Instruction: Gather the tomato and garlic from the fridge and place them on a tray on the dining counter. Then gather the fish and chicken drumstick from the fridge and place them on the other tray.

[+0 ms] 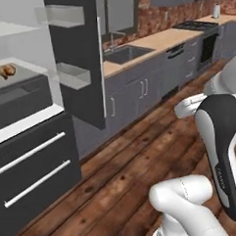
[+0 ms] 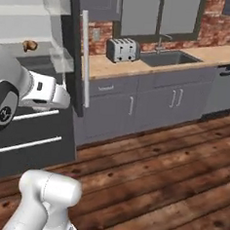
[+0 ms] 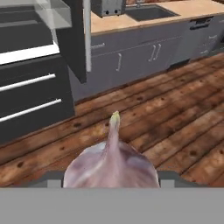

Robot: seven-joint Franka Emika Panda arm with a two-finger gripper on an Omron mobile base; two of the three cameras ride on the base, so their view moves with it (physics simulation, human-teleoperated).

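Garlic (image 3: 111,164) sat directly at the end effector (image 3: 109,183), stem pointing away over the wood floor (image 3: 175,122); fingers hidden, apparently clamped on it.

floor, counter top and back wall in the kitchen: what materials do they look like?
Dark brown plank floor: looks like wood, knots and grain visible, slight sheen. Pale tan counter top: smooth, matte, likely light wood or laminate. Red-brown back wall: brick, mortar lines visible.

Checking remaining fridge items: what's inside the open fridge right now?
A brown chicken drumstick lies on a shelf in the fridge. The drawers below are closed, so their contents are hidden.
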